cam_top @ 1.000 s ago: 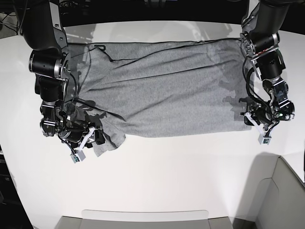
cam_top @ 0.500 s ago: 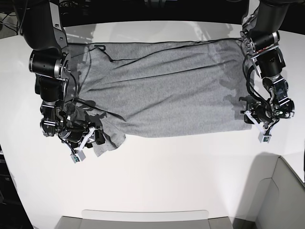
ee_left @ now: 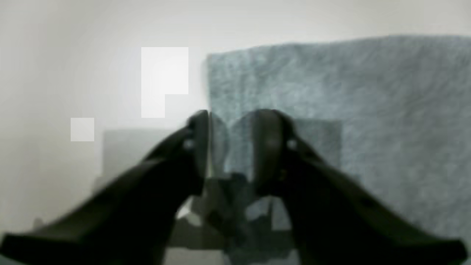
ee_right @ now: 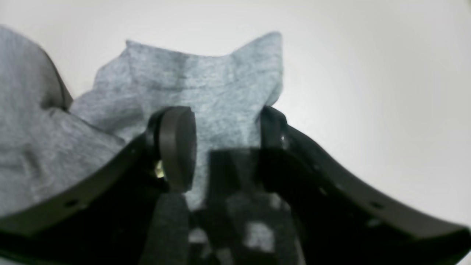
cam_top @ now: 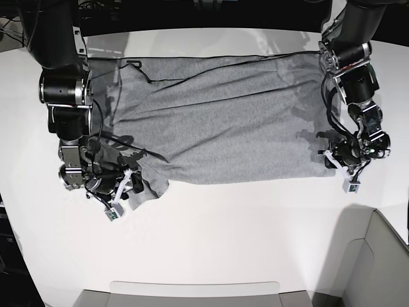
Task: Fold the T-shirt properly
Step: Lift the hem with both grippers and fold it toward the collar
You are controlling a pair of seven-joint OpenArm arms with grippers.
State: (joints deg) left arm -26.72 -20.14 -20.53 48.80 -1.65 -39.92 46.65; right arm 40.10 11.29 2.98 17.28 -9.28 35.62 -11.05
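On the white table (cam_top: pixel 211 236) the grey T-shirt (cam_top: pixel 217 121) lies spread wide between the two arms. The left gripper (ee_left: pixel 230 147) straddles the shirt's corner edge, jaws parted with cloth between them, and the right gripper (ee_right: pixel 224 147) stands spread around a rumpled sleeve flap, pads not touching the cloth

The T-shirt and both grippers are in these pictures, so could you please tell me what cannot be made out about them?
- T-shirt: no lettering shows in the base view; whether it faces down cannot be told.
- Left gripper: the left wrist view is blurred, so contact with the cloth corner is unclear.
- Right gripper: cloth lies between the jaws in the right wrist view; pinching is unclear.
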